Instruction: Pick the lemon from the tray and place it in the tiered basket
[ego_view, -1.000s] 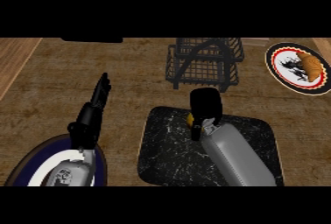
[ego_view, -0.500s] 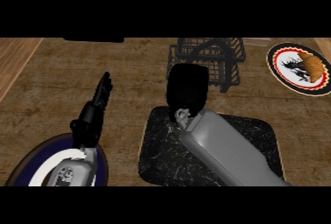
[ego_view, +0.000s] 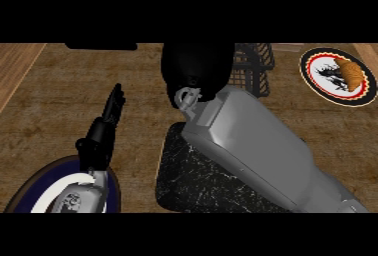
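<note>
Your right hand (ego_view: 196, 67) hovers by the basket (ego_view: 252, 70) at the counter's far edge, grasp impossible to tell, lemon unseen and apparently off the tray (ego_view: 184, 180), so placing remains; your left hand (ego_view: 103, 130) rests straight-fingered.

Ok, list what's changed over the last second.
The right hand moved off the tray and up the view to the basket. The lemon, which showed beside that hand earlier, is now out of sight. The left hand, tray, basket, croissant plate and blue plate stayed put.
</note>
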